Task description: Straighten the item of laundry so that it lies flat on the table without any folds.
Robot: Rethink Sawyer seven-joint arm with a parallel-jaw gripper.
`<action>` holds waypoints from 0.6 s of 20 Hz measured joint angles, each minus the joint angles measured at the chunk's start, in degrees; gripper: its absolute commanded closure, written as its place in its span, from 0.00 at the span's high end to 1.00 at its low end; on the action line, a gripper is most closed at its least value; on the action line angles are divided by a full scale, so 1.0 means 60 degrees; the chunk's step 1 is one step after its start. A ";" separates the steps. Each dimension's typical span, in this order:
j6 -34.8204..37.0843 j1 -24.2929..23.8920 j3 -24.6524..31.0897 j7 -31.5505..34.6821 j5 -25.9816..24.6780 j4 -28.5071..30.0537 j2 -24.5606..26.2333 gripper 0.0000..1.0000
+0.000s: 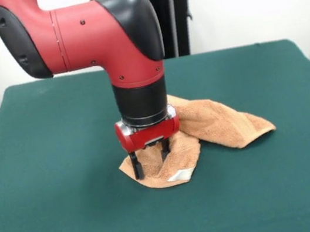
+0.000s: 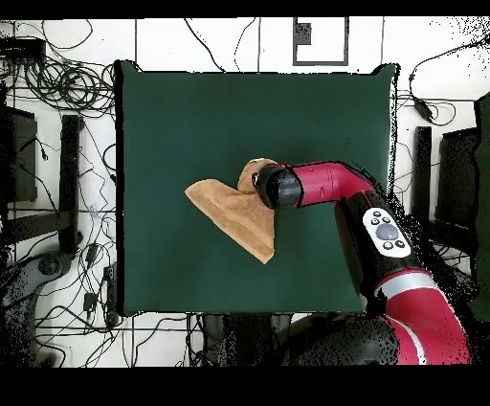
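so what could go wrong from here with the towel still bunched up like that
1. The gripper stands with its fingers apart, down on the folded near end of the towel. If it closes there it may pinch more than one layer, so a pull would drag the whole bundle and not open the fold.
2. The towel lies doubled over in a long wedge on the table. A pull along the wedge could slide it across the felt without spreading it.

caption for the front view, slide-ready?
Red Sawyer arm's hand down on a crumpled tan terry towel on the green felt table.
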 measured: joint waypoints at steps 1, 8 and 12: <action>0.0004 -0.0022 0.0022 0.0000 -0.0002 0.0003 0.0003 1.00; 0.0006 -0.0287 0.0252 0.0000 -0.0004 0.0011 0.0050 0.00; 0.0004 -0.0310 0.0277 0.0000 -0.0010 0.0028 0.0046 0.00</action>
